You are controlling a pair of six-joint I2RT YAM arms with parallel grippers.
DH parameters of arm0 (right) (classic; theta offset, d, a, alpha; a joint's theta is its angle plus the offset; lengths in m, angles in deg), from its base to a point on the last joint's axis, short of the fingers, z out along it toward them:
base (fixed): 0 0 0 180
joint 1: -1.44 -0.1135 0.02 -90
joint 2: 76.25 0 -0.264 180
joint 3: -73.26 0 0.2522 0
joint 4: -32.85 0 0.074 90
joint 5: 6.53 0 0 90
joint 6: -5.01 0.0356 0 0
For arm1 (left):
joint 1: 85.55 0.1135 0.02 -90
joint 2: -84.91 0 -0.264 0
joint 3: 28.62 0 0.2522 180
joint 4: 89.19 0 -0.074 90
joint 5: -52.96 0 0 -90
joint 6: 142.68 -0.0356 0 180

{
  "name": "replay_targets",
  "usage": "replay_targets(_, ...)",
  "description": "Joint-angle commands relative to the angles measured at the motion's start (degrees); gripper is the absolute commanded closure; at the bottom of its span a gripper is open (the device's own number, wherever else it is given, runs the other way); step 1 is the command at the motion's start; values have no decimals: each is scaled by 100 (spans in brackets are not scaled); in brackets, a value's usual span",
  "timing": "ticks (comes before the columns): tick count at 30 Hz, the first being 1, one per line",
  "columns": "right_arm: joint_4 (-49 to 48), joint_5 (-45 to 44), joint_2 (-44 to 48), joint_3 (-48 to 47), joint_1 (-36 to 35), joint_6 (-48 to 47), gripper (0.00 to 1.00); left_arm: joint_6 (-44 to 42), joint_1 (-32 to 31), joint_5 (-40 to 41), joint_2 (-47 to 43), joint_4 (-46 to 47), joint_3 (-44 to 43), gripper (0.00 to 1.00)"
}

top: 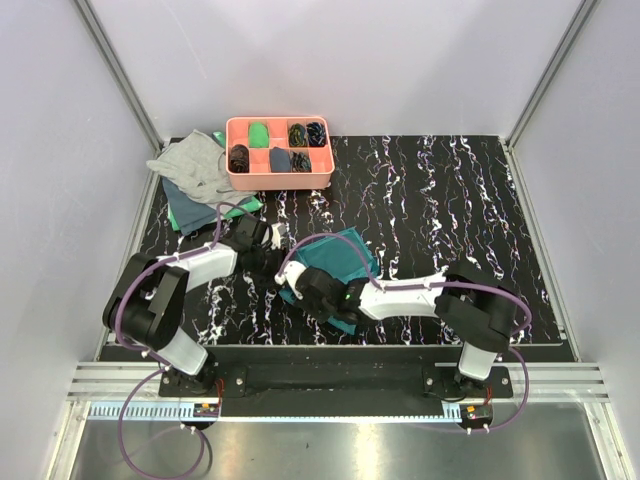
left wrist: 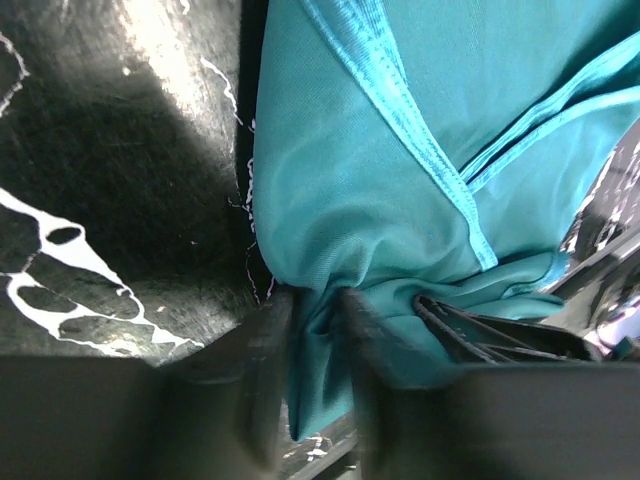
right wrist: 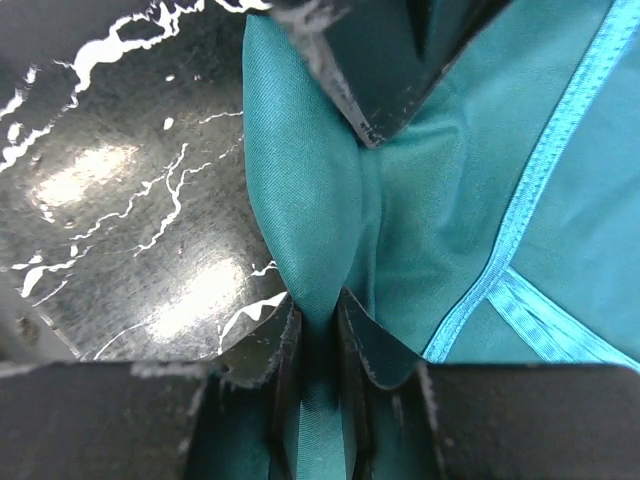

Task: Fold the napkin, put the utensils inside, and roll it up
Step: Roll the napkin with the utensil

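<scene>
The teal napkin (top: 340, 262) lies bunched on the black marbled table between my two arms. My left gripper (top: 277, 262) is partly open at its left edge; in the left wrist view a fold of the napkin (left wrist: 400, 150) runs down between the jaws of the left gripper (left wrist: 318, 330). My right gripper (top: 312, 292) is shut on the near left part; in the right wrist view the napkin (right wrist: 450, 200) is pinched into a ridge in the right gripper (right wrist: 318, 315). The orange fork and teal spoon are out of view.
A salmon tray (top: 279, 173) with rolled cloths in compartments stands at the back. A light grey cloth (top: 190, 163) lies on a pile of teal and green cloths (top: 195, 212) at the back left. The table's near edge (top: 330, 345) runs just to the near side of my grippers.
</scene>
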Motion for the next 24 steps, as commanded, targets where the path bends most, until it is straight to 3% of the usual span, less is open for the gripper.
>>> replay_targets(1, 357, 1376, -9, 157, 301, 293, 78, 53, 20, 211, -300, 69, -263, 50)
replay_targets(5, 444, 2079, 62, 148, 565, 425, 78, 142, 107, 535, -607, 113, -202, 36)
replay_targets(14, 497, 3950, -52, -1, 1303, 619, 80, 476, 468, 1169, -1757, 780, 870, 30)
replay_targets(19, 567, 4979, -341, -212, 1786, 855, 80, 537, 459, 713, -2602, 1964, 1642, 30)
replay_targets(24, 638, 6052, -781, -546, 2182, 1023, 84, 441, 337, 62, -2700, 2704, 2048, 30)
